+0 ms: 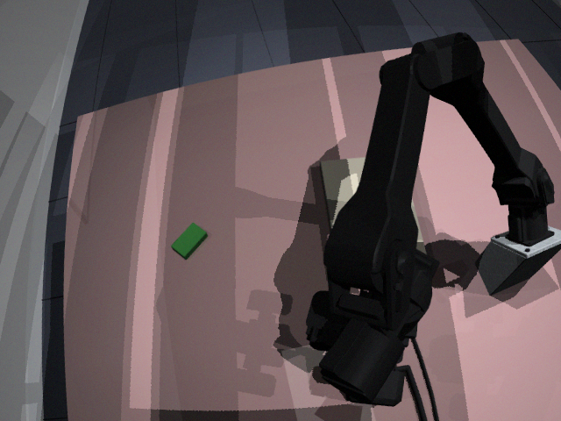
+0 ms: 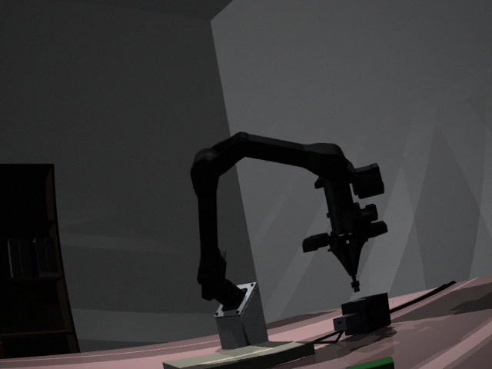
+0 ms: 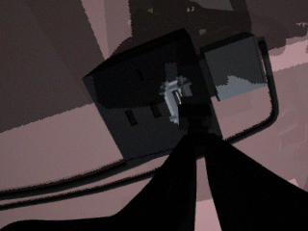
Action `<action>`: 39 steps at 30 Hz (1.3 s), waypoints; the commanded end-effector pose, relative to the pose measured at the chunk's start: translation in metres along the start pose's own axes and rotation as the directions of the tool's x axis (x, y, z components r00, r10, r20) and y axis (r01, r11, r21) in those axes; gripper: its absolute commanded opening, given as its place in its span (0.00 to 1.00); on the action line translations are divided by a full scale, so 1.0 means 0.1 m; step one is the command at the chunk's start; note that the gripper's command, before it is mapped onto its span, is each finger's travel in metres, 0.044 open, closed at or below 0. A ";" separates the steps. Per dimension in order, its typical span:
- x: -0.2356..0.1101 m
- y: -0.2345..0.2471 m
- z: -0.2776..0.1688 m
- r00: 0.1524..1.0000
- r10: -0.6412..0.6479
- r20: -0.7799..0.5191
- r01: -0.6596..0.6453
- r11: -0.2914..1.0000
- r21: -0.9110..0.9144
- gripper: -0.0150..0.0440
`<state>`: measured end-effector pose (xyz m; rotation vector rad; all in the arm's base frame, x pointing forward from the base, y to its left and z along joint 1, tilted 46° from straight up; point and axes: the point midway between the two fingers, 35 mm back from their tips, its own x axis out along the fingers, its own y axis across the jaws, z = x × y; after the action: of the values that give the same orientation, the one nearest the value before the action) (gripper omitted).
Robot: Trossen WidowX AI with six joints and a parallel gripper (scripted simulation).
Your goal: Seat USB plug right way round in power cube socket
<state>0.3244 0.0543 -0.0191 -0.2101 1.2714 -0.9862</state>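
The dark power cube (image 2: 367, 314) (image 3: 138, 112) stands on the pink table (image 2: 437, 337). In the top view my arm hides it. My gripper (image 2: 354, 282) (image 3: 198, 142) points straight down over the cube's top and is shut on the small USB plug (image 2: 355, 287) (image 3: 173, 94). The plug's metal end hangs just above the cube's top face, over its sockets. I cannot tell which way round the plug faces.
A light grey adapter (image 2: 342, 322) (image 3: 239, 69) sticks out of the cube's side, and a black cable (image 2: 420, 295) (image 3: 96, 183) runs off across the table. A green block (image 1: 189, 240) (image 2: 369, 363) lies to the left. A beige slab (image 1: 337, 179) (image 2: 238, 355) lies by the arm's base (image 1: 521, 260) (image 2: 240, 317).
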 end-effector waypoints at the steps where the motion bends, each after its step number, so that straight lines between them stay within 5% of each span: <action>1: 0.00 0.00 0.00 1.000 -0.001 -0.001 0.001 0.996 0.086 0.25; 19: 0.00 0.00 0.00 1.000 -0.001 -0.001 0.001 0.849 0.529 0.25; 39: 0.00 0.00 0.00 1.000 -0.001 -0.001 0.001 0.471 0.882 0.25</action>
<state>0.3243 0.0542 -0.0191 0.5789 0.6379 -1.5065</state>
